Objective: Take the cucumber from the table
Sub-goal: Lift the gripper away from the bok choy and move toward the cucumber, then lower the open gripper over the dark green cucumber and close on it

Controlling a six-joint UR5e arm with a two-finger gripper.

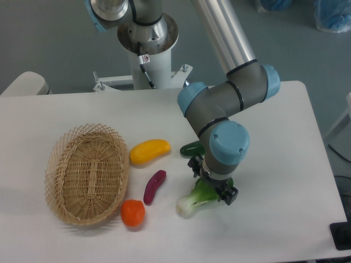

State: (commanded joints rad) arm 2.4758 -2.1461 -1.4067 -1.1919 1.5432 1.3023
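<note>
The cucumber (191, 148) is a small dark green glossy piece lying on the white table (285, 142), right of the yellow vegetable. Its right end is hidden behind the arm's wrist. My gripper (213, 185) points down just in front of and to the right of the cucumber, hanging over the leafy top of the bok choy (193, 201). The wrist housing covers the fingers, so their spacing does not show and nothing can be seen held.
A woven oval basket (60, 164) stands at the left. Between basket and arm lie a yellow vegetable (149, 151), a purple eggplant-like piece (154, 186) and an orange round one (132, 213). The arm's base column (148, 60) rises at the table's back edge.
</note>
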